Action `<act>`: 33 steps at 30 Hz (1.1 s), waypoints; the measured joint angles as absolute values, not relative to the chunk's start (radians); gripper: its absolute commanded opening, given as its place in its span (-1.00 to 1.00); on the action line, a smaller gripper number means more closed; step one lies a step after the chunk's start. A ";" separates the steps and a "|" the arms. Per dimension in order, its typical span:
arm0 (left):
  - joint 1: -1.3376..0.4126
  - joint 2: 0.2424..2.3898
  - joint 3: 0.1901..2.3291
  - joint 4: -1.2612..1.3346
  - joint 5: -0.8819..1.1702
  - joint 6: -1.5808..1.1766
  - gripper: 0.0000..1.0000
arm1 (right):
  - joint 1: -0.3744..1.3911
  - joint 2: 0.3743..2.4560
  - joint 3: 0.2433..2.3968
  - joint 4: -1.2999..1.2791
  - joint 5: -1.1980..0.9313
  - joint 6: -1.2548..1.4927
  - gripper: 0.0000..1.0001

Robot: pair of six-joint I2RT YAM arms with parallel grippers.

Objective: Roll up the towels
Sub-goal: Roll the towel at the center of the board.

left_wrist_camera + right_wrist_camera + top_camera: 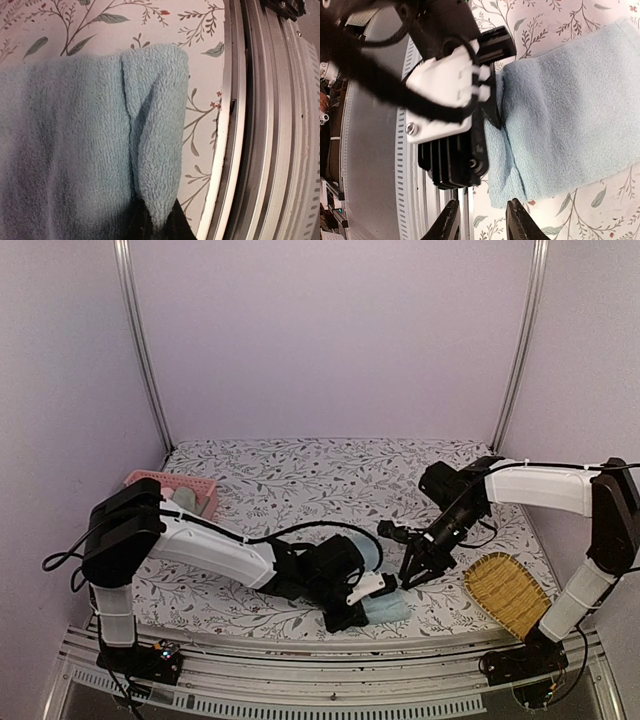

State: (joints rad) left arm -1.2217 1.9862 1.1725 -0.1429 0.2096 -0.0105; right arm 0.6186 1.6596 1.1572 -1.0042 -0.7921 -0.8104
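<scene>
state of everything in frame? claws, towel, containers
blue towel: unrolled, flat on the table, one edge pinched up into a fold.
left claw: shut on that fold.
right claw: open, holding nothing, beside the towel.
pink basket: upright, something pale inside.
woven tray: flat on the table, nothing on it.

A lab test booth: plain lilac walls (pixel 330 330), aluminium frame rails (pixel 140 350), floral tablecloth (pixel 320 480).

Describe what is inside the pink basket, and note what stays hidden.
Inside the pink basket lies a pale grey-green cloth, probably a towel. The left arm covers the basket's near part, so anything else in there cannot be seen.
</scene>
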 measured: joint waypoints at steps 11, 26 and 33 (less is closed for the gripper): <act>-1.150 2.035 1.210 -0.139 0.427 -0.147 -1.00 | 0.620 1.432 0.953 -0.920 -0.662 -0.785 -0.33; -1.040 2.146 1.298 -0.174 0.726 -0.292 -1.00 | 0.847 1.404 0.875 -0.717 -0.440 -0.774 -0.34; -1.028 2.156 1.294 -0.159 0.761 -0.342 -1.00 | 0.936 1.478 0.854 -0.601 -0.374 -0.759 -0.32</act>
State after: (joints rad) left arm -1.0283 2.1559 1.2942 -0.1593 0.7612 -0.3424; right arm 0.9356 1.4780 0.8543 -0.6010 -0.3744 -0.7589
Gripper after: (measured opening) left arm 0.061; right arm 0.335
